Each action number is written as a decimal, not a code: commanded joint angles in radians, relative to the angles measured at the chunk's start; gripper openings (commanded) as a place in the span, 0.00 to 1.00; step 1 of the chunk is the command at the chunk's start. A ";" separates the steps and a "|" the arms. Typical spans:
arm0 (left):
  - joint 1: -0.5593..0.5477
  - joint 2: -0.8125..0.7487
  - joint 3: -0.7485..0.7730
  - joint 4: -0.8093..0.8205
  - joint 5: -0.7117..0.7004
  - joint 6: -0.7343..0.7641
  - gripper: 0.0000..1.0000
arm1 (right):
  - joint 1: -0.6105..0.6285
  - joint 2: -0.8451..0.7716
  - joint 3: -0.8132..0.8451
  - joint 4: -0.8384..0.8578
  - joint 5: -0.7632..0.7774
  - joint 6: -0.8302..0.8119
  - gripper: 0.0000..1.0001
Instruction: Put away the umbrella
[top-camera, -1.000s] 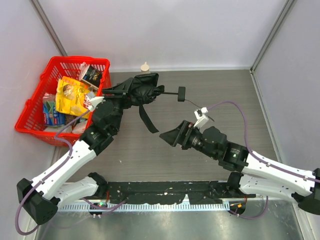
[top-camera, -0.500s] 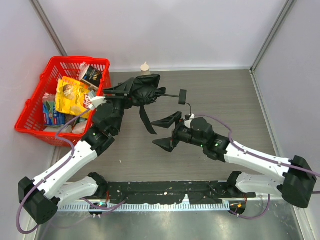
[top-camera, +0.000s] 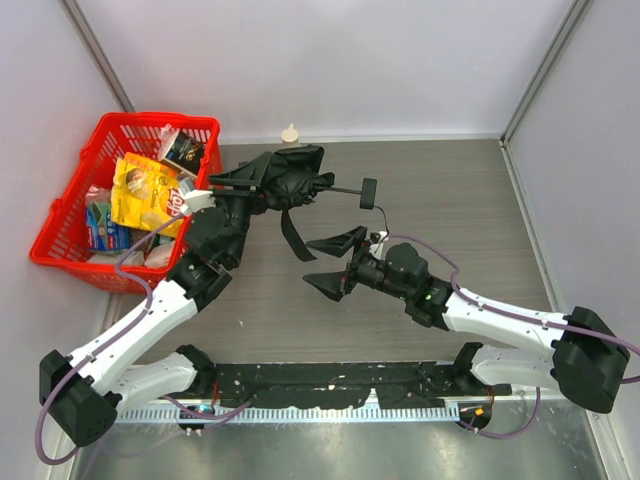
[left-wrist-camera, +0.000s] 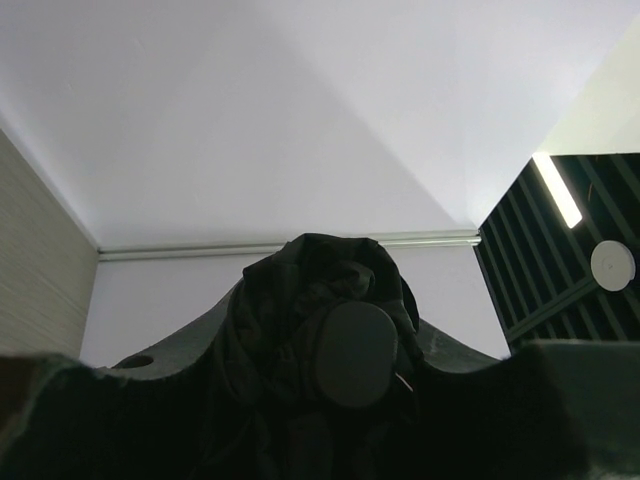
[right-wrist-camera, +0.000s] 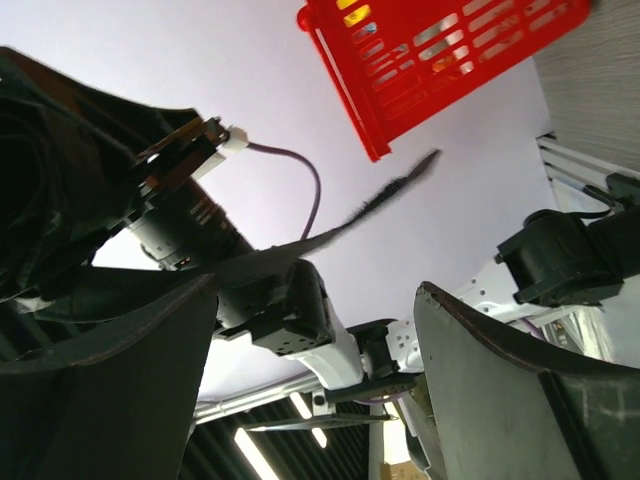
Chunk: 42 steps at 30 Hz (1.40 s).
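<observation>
Scanning from the left: red basket (top-camera: 150, 116) full of packets at the left edge of the table (top-camera: 450, 190). Just beside its far right corner, left gripper (top-camera: 258, 178) clamped on the bunched fabric of the umbrella (top-camera: 295, 180), bundle apparently lifted off the surface. Matching in the left wrist view: dark cloth of the umbrella (left-wrist-camera: 310, 290) wedged between the fingers.

Running rightward from that bundle, thin shaft (top-camera: 340, 187), roughly level, ending in the small handle (top-camera: 367, 190). Long axis therefore left to right, fabric end toward the basket, handle end free. Dangling from the bundle toward the arm bases, strap (top-camera: 291, 235).

Farther right and nearer the bases, right gripper (top-camera: 310, 264), jaws spread wide with nothing between them, tips aimed left, near the strap's lower end but apart from it.

Judging from this: handle lying beyond and slightly right of those open tips, right arm the nearer free one. Probably calls for closing on the strap's lower end.
</observation>
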 joint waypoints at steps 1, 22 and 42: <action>0.001 0.005 0.006 0.137 0.028 -0.010 0.00 | -0.005 0.003 -0.028 0.157 0.052 0.550 0.82; -0.004 -0.001 0.008 0.104 0.109 -0.069 0.00 | -0.017 0.196 -0.028 0.432 0.116 0.593 0.12; -0.005 -0.070 0.135 -0.375 0.362 -0.157 0.00 | -0.311 0.617 0.203 0.762 -0.342 0.318 0.01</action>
